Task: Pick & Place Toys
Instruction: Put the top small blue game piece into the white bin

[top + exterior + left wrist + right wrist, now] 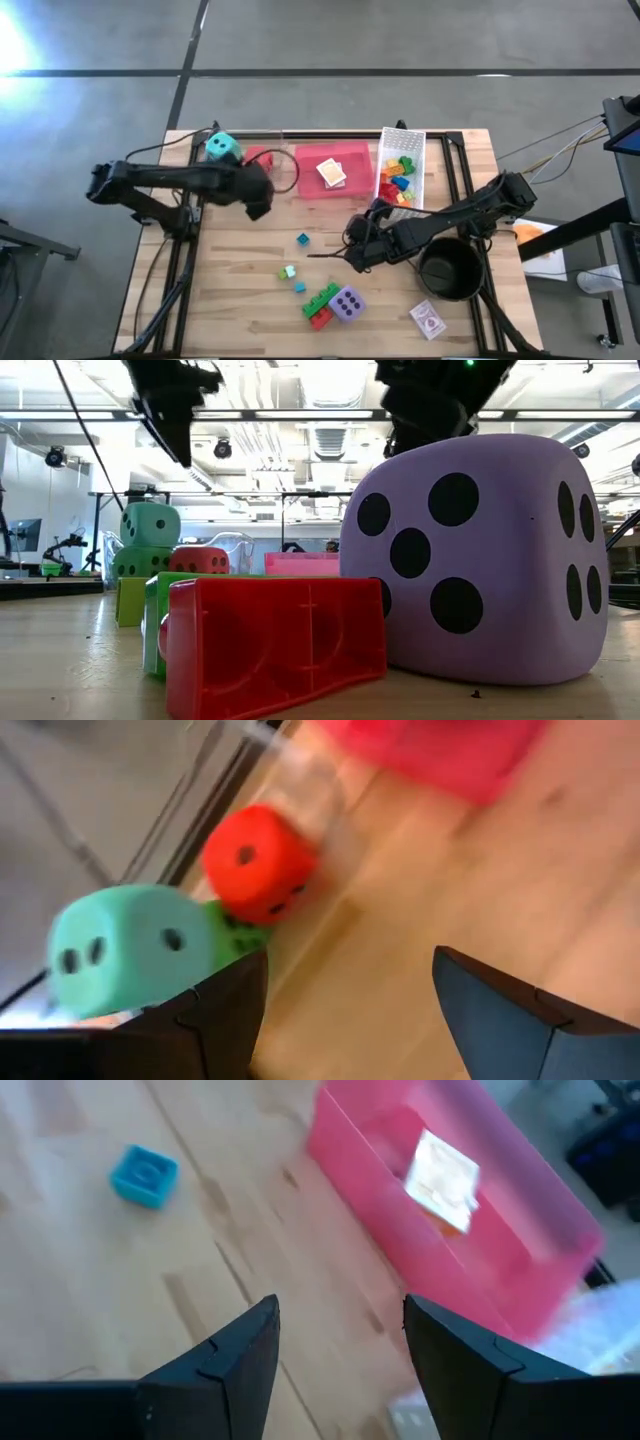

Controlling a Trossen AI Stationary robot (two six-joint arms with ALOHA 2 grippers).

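Left gripper (345, 1010): fingers spread, nothing between them, hanging above the table near its far left corner. Just ahead of its tips sit the red die (258, 862) and the teal die (135, 950), with the green die (235, 932) wedged under and between them; the three touch. Right gripper (340, 1355): also spread and empty, hovering over bare wood, with a small blue brick (144, 1175) ahead to one side and the pink tray (470, 1270), holding a card pack (443, 1180), ahead to the other. Purple die (347, 304) lies well behind the right gripper toward the near edge, touching a green brick (322, 297) and a red brick (320, 318). White mesh basket (402, 170), part-filled with bricks, stands beside the right gripper's far side; black pot (450, 267) next to its arm. Handling judgement: dice look like foam, so light and squashy; take across two opposite flat faces at mid-height, expect the faces to give, and avoid corners, which would roll out. Red die offers the freest faces; teal perches on green and may tumble if nudged. Bricks are stiff, slick plastic; pinch the flat side walls, not the studs.
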